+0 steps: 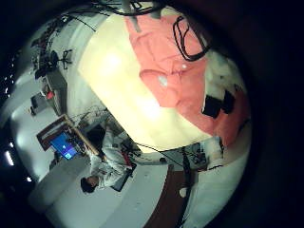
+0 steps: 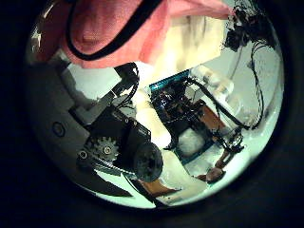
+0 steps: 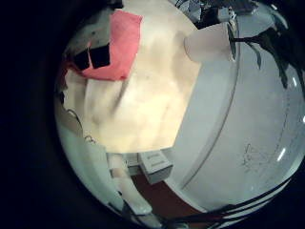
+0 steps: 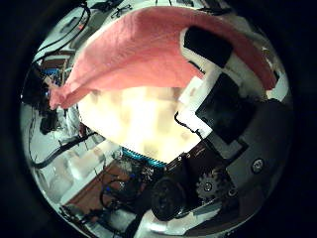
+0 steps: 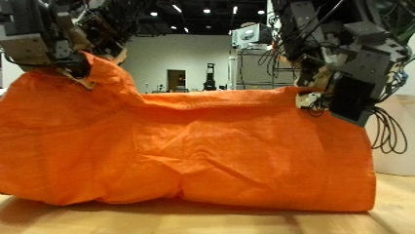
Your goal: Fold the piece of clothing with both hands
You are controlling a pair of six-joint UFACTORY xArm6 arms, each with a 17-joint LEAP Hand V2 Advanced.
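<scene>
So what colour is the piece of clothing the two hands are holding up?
Plain orange, no pattern; the clothing shows best in the outside view.

The outside view looks low across the table [image 5: 195,216], close; the four palm views share the cloth [image 5: 182,146].

I hold the orange garment [image 5: 195,146] up on the wooden table [image 5: 195,219], stretched wide between my two hands. My left hand [image 5: 65,44] pinches one upper corner, the cloth bunched high around my fingers there. My right hand [image 5: 340,83] grips the other upper edge slightly lower. The fabric hangs as a broad wrinkled sheet, its lower part resting on the tabletop.
</scene>
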